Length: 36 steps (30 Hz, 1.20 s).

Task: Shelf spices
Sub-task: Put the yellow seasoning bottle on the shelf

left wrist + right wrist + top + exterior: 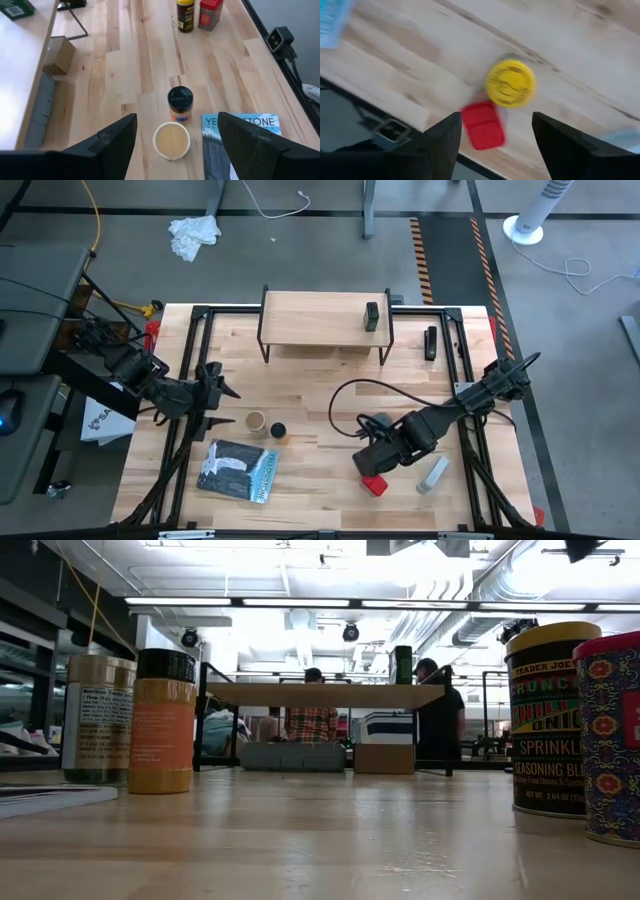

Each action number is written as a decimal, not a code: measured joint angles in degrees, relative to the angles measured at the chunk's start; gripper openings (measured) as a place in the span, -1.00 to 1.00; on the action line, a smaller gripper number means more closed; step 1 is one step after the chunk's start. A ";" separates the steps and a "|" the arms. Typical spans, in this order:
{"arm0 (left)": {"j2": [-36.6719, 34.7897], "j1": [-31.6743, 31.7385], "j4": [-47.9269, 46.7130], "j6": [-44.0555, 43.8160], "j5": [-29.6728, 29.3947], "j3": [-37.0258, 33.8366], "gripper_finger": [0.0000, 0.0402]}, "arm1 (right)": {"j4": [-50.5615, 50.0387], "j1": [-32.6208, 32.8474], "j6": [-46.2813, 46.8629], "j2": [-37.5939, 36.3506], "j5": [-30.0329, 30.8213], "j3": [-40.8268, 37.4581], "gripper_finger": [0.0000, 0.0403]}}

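Spices: yellow jar (510, 83) close beside red tin (482, 125) below right pincer (495, 137), fingers apart.

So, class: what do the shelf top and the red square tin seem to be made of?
Shelf: its top looks like pale unpainted wood with matte grain lines, on thin black legs, probably metal wire. Red square tin: likely printed metal, given its glossy patterned sides and red lid, though plastic cannot be ruled out.

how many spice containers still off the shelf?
4. Tan cylinder and amber jar stand ahead of the left hand; yellow jar and red tin under the right hand.
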 joint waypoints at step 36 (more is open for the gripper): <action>0.00 0.05 0.05 -6.27 -6.24 0.00 0.36 | -1.04 0.63 32.59 10.34 6.12 0.08 0.18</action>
